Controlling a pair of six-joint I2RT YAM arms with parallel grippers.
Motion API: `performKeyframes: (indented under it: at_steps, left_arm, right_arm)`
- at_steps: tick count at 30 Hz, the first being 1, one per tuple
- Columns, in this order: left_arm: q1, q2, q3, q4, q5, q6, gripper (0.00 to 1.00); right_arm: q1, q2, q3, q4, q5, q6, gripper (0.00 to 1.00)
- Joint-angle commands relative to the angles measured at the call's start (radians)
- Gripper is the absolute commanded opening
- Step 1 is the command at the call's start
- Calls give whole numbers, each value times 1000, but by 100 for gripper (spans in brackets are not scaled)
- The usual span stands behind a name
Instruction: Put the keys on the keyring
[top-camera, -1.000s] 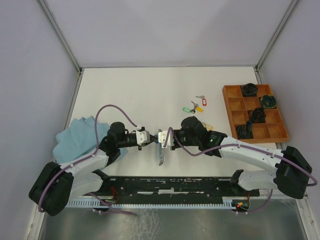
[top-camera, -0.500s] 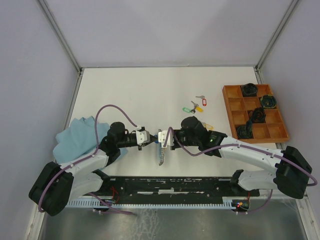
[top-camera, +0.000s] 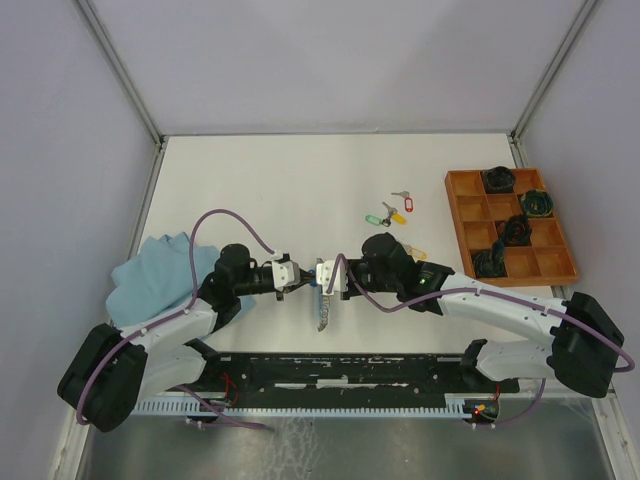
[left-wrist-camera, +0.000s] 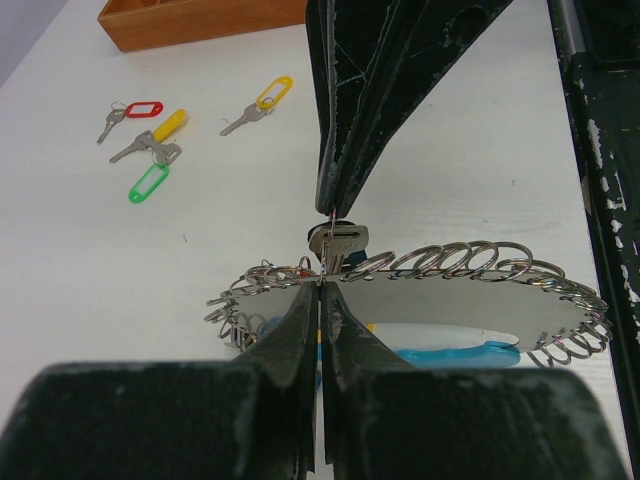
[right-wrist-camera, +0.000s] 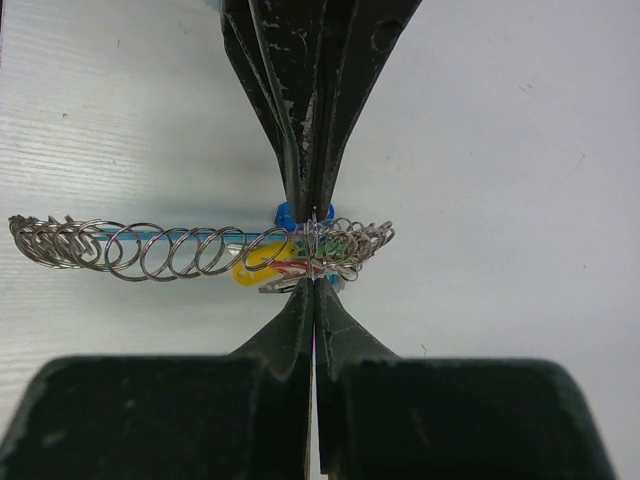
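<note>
The keyring (top-camera: 322, 306) hangs just above the desk (top-camera: 260, 190) near its front edge, pinched from both sides between the two arms. The left jaws are closed tight on its thin wire edge. The right jaws, coming in from the opposite side, are closed on a fine bit of wire right above a silver key head (left-wrist-camera: 338, 240), almost tip to tip with the left ones. I cannot tell whether that wire is the big loop itself or one of the small rings (right-wrist-camera: 170, 252) strung along it. A bunch of coloured tags (right-wrist-camera: 285, 268) sits on the loop beside the grip.

The ring looks light, thin and springy. It is bare metal, so likely slippery, and the dangling rings will probably make it swing. Holding the wire close to where a key must slide on looks like the steadiest grip.

Four loose keys (left-wrist-camera: 150, 140) lie flat on the desk, well apart from the ring and toward the tray. Their tags are red (left-wrist-camera: 143, 108), green (left-wrist-camera: 148, 183) and two yellow. Each is small and flat, and the plastic tag is probably the easier part to take hold of.

The wooden tray (top-camera: 454, 215) stands at the right of the desk. Four of its compartments each hold a dark coiled bundle (top-camera: 498, 180), and the rest look empty.
</note>
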Motion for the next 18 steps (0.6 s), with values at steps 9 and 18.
performKeyframes:
  at_steps: [9,18]
  left_arm:
    - [-5,-21,9,64,27,-20,3]
    - [-5,-25,8,63,28,-19,3]
  right_arm:
    - [6,12,53,38,7,25,1]
    - [7,11,53,40,16,34,1]
